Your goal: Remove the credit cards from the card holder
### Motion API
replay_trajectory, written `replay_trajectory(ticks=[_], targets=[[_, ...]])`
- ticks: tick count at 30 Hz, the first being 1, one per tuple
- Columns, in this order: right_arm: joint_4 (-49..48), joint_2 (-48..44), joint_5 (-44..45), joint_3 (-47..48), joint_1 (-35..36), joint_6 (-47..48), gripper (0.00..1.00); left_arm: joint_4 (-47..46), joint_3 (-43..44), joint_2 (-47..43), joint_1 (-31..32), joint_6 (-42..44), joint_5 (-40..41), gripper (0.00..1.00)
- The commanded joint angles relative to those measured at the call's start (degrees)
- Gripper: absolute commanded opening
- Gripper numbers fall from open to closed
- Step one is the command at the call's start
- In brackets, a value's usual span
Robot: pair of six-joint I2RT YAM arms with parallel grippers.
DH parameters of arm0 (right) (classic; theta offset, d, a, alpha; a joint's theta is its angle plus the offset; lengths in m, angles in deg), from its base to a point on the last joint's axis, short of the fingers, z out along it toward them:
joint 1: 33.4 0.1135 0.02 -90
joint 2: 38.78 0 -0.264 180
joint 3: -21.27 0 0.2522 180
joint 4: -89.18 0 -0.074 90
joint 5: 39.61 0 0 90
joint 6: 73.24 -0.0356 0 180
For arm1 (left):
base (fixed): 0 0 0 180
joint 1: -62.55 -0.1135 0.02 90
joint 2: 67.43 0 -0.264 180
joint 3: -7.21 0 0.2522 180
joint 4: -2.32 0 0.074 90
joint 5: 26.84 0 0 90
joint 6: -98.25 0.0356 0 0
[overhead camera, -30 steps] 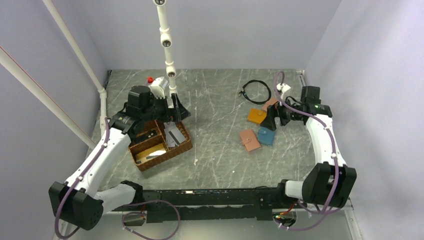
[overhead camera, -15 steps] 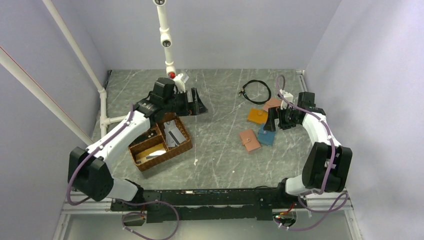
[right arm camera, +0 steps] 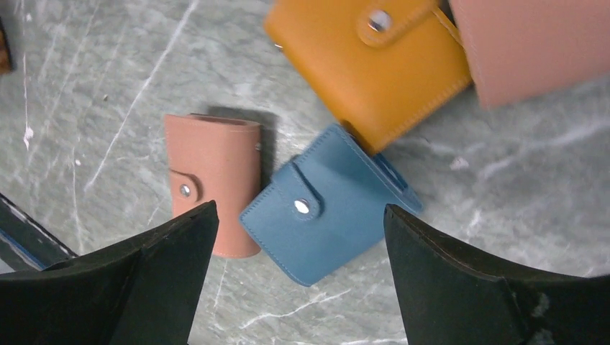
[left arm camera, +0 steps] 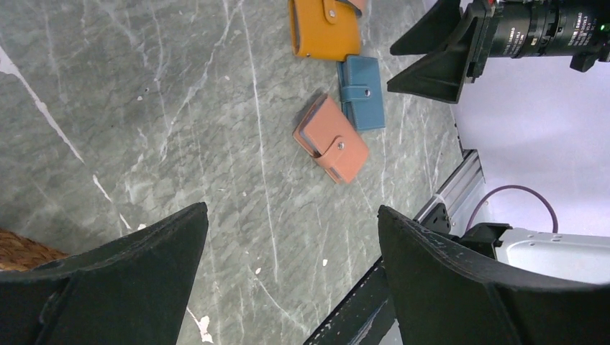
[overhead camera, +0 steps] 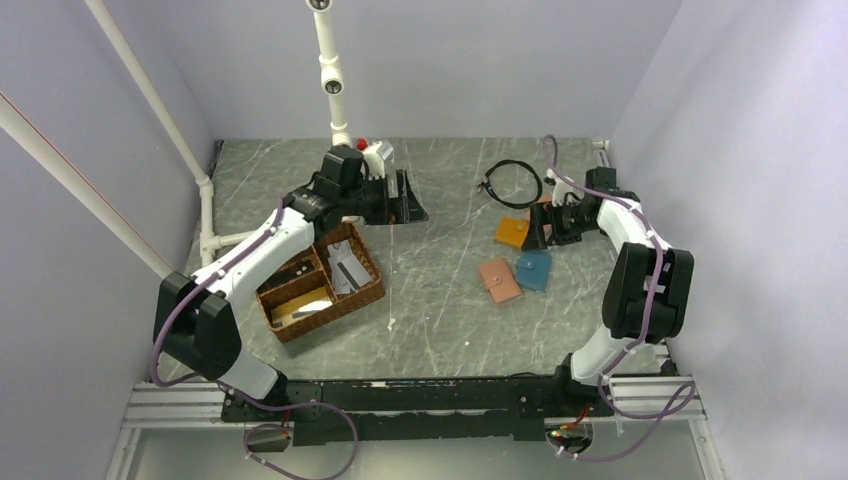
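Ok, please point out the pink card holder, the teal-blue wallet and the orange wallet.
pink card holder (right arm camera: 216,154), right wrist view, front face beside the snap tab
teal-blue wallet (right arm camera: 338,215), right wrist view, middle of face
orange wallet (right arm camera: 360,72), right wrist view, middle of face

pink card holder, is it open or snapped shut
Shut. The card holder lies folded on the table, and its snap tab is fastened across the front.

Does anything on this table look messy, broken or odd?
Nothing looks broken or spilled. The card holder, teal wallet and orange wallet just lie jumbled at different angles, all snapped shut, with a black cable loop lying loose nearby.
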Motion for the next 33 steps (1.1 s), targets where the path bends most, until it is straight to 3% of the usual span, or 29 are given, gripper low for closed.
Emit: replay_trajectory(ticks=[1,10,17,28,33], targets=[[5.20,-3.99,-0.09,2.45,4.55,8.81,0.89,-2.44,2.36,0.89,0.30,0.89,-3.08,0.92],[10.61,-6.99,-5.08,1.27,13.81,18.12,0.89,-4.40,1.95,3.04,0.87,-0.86,-5.86,0.91],[8.81,-4.47,-2.76,0.73,17.52,14.31,0.88,-4.84,2.11,5.57,2.34,-2.79,-8.00,0.90],[6.65,-1.23,2.40,-0.87,20.34,10.31,0.73,-5.95,-0.19,6.62,2.66,-5.68,-8.72,0.87],[5.07,-0.74,5.01,-0.92,20.20,6.96,0.73,-6.17,-0.73,6.97,2.74,-6.12,-9.20,0.85]])
